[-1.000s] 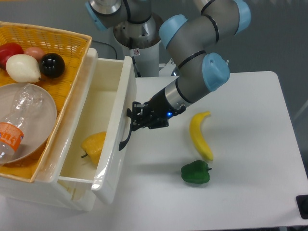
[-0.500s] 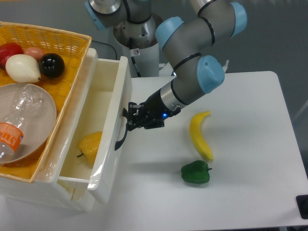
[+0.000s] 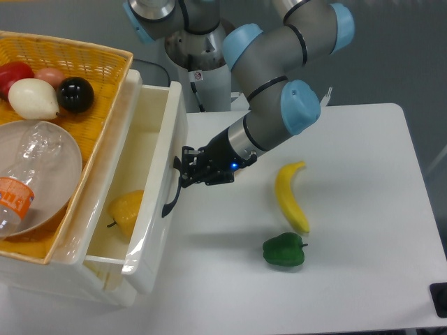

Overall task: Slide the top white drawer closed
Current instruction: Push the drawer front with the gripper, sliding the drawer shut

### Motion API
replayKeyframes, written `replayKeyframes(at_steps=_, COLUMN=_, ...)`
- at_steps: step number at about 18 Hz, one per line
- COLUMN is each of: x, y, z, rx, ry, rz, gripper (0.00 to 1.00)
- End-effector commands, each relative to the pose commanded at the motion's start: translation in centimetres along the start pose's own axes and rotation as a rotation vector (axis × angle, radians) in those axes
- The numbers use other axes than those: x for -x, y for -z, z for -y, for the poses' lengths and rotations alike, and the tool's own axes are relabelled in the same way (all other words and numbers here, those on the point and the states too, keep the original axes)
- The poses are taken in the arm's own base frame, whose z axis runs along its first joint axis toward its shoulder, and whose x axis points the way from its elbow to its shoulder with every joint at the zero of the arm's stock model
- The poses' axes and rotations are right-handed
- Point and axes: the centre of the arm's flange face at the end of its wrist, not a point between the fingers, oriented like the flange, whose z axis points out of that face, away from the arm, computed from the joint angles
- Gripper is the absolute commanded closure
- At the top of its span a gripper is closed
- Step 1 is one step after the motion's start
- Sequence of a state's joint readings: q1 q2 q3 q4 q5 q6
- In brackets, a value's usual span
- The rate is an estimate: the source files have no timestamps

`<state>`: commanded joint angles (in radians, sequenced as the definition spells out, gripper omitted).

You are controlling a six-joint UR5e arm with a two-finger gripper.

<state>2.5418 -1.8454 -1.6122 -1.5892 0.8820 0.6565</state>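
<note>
The drawer (image 3: 159,181) is seen in glossy cream-white with a black handle (image 3: 172,197), and a yellow pepper (image 3: 123,212) lies inside. A yellow banana (image 3: 290,195) and green pepper (image 3: 283,250) are set on the white table (image 3: 363,209). The basket (image 3: 98,84) is woven yellow, the arm (image 3: 279,77) grey with light-blue caps.

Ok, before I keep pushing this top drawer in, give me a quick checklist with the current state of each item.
1. Hand against the front of the top white drawer, at the black handle: ok.
2. Drawer fully closed: not ok, it stands partly open.
3. Yellow pepper sits below the drawer's rim: ok, nothing sticks up to snag.
4. Yellow basket clear of the drawer's travel: cannot tell, its edge overhangs the unit.
5. Banana and green pepper clear of the arm's path: ok, both lie on the table right of the hand.
6. Hand open or shut: nearly shut.
</note>
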Motion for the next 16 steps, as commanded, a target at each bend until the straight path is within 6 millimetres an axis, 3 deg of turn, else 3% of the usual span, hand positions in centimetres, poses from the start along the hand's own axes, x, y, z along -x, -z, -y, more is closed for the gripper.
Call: replayKeyframes(at_steps=16, x=-2.3, y=-1.9, z=0.1, rx=0.028, ry=-0.026, rz=-0.006, gripper=0.83)
